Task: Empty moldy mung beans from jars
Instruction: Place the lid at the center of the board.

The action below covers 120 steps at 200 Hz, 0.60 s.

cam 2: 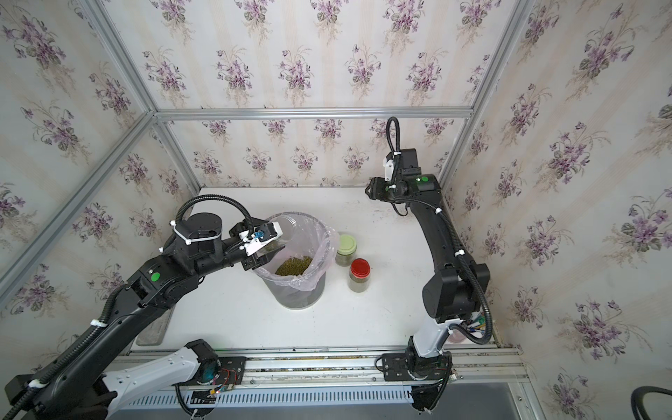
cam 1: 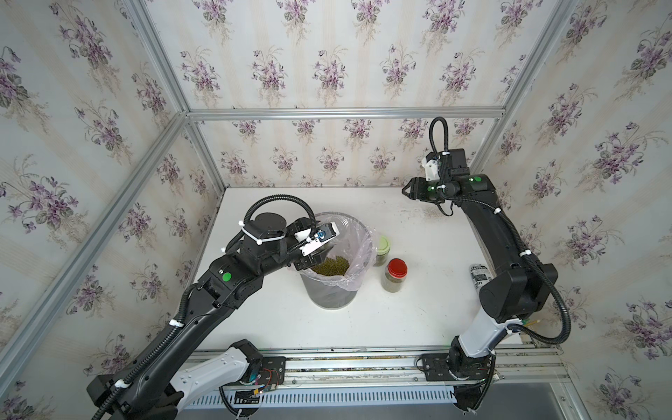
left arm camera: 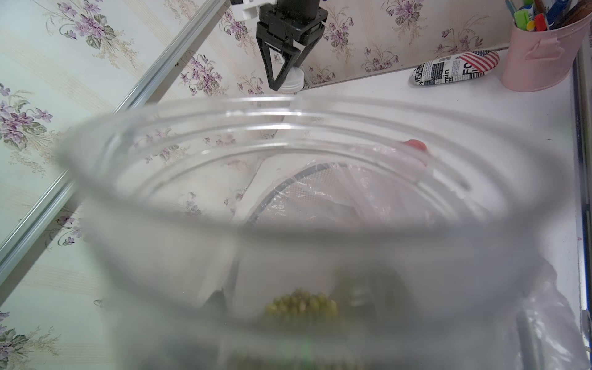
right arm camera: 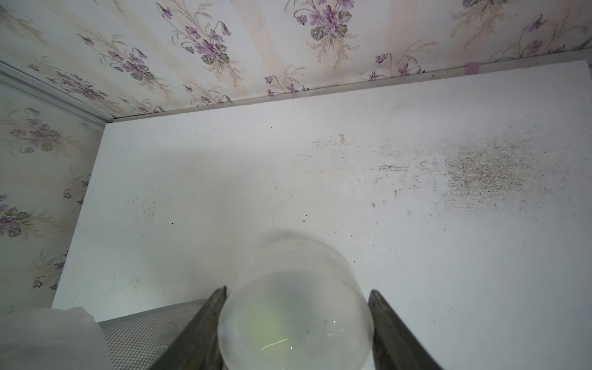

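My left gripper is shut on an open clear jar, held tilted over the grey bin. A heap of mung beans lies in the bin's liner. In the left wrist view the jar fills the picture and hides my fingers; green beans show blurred through its wall. My right gripper hangs high at the back right, shut on a translucent white lid. A green-lidded jar and a red-lidded jar stand closed just right of the bin.
A printed black-and-white glasses case lies near the right arm. A pink cup of pens stands at the table's front right corner. A grey tray sits at the front left. Dark specks dirty the back of the table.
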Each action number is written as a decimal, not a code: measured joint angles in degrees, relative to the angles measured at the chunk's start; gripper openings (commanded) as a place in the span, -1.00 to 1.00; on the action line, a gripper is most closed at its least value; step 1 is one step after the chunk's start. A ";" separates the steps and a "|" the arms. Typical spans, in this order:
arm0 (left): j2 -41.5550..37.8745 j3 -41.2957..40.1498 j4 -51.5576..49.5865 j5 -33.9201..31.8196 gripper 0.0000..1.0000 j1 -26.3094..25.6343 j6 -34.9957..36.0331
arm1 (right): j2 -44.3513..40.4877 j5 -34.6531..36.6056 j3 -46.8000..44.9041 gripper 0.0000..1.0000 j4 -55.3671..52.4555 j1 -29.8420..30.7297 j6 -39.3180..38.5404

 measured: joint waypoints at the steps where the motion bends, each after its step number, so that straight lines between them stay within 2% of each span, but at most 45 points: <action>1: 0.00 -0.02 0.04 0.00 0.38 0.00 0.00 | 0.07 0.00 -0.11 0.05 0.11 -0.04 0.02; 71: 0.09 -0.66 0.57 -0.48 0.40 -0.11 0.02 | 5.84 0.55 -7.13 -0.02 3.61 -0.76 2.14; 120: 0.35 -1.07 0.63 -0.79 0.40 -0.33 0.04 | 7.32 4.74 -12.35 -0.03 3.89 -0.39 2.27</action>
